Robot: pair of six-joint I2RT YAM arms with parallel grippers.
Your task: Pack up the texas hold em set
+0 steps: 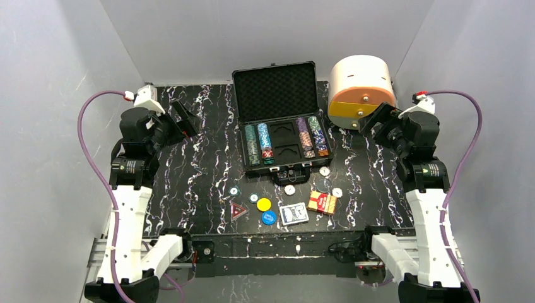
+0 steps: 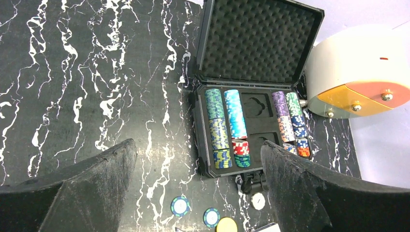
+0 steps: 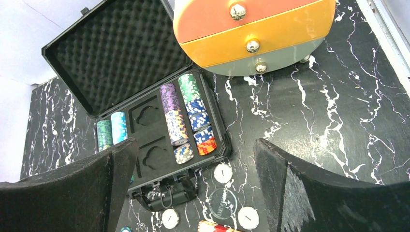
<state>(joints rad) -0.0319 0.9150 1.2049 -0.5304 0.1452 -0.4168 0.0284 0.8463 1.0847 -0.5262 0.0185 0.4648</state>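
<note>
left claw (image 2: 197, 150) and right claw (image 3: 193, 147) gape empty, flanking the open briefcase (image 1: 275, 93) ahead; loose card decks (image 1: 293, 214) and buttons (image 1: 289, 189) lie nearer on the surface (image 1: 202, 164), likely awaiting its vacant slots.

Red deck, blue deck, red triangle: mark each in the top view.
Red deck (image 1: 322, 203): top external view, middle of its top face.
Blue deck (image 1: 293, 214): top external view, middle of its top face.
Red triangle (image 1: 238, 210): top external view, centre of the triangle.
</note>
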